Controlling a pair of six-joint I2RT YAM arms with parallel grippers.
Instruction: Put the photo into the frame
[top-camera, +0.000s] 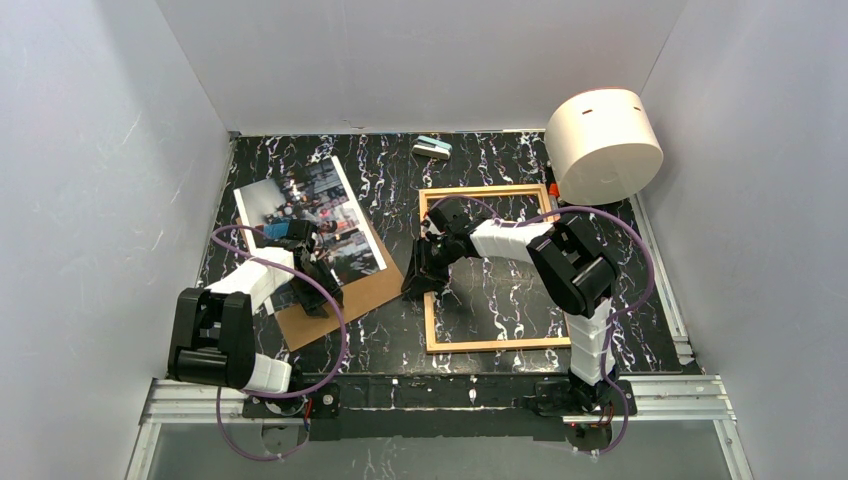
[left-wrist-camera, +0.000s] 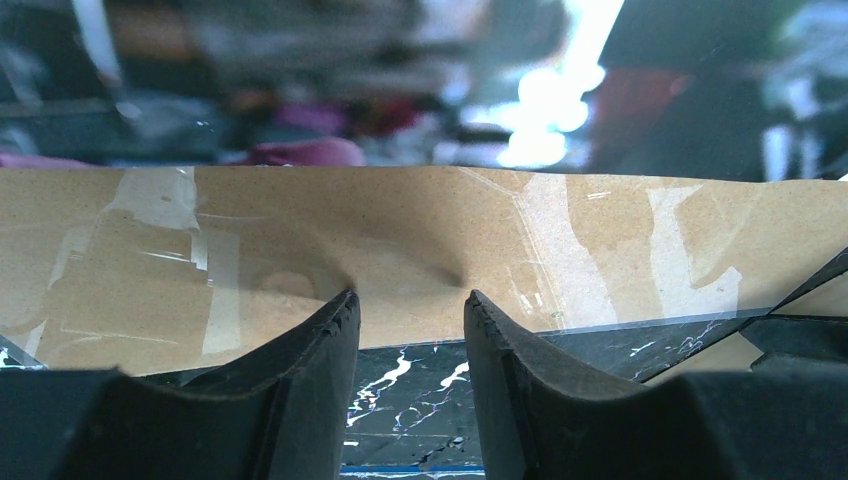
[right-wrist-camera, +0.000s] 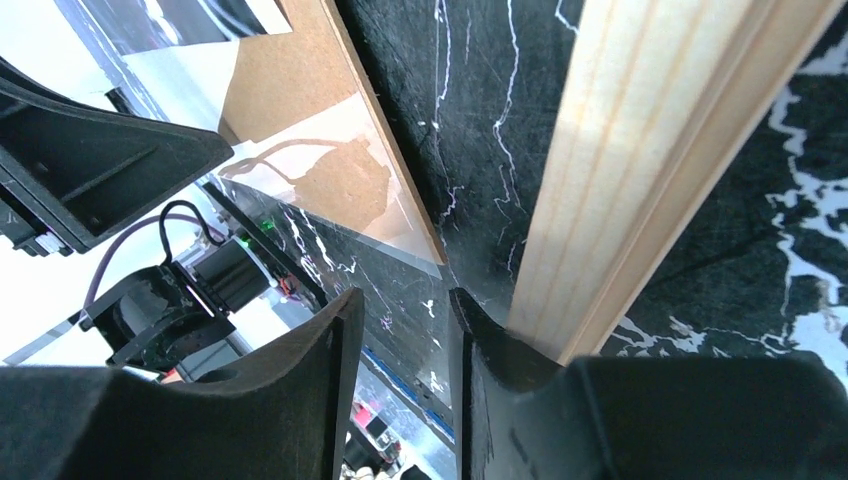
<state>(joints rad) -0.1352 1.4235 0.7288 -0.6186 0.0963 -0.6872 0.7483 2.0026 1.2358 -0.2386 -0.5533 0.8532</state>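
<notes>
Left gripper: your jaws stand apart with brown board and black table showing between them. The tips sit at the near edge of the backing board, low in the left wrist view, and nothing is held.
Right gripper: your jaws are parted by a narrow gap with nothing in it. The right finger lies just beside the outer face of the frame's left rail, and you cannot tell whether it touches.
Backing board: plain brown cardboard, lower left of centre in the top view, lying flat and askew on the table.
Clear sheet: a glossy transparent layer over the board. One corner juts past the board's edge toward your right gripper.
Frame: thin light-wood edging, rectangular, flat on the table right of centre in the top view. The black white-veined marble shows inside it. Your right arm reaches across it to the left rail.
Photo: a large colour print, face up, with a white border around a dark street scene with touches of blue. It lies at the upper left of the top view, tilted, with its lower right part on the board. It is well apart from the frame. Your left gripper is over its lower edge.
Far edge: a small grey-blue object at top centre.
Far right: a white cylinder at upper right.
</notes>
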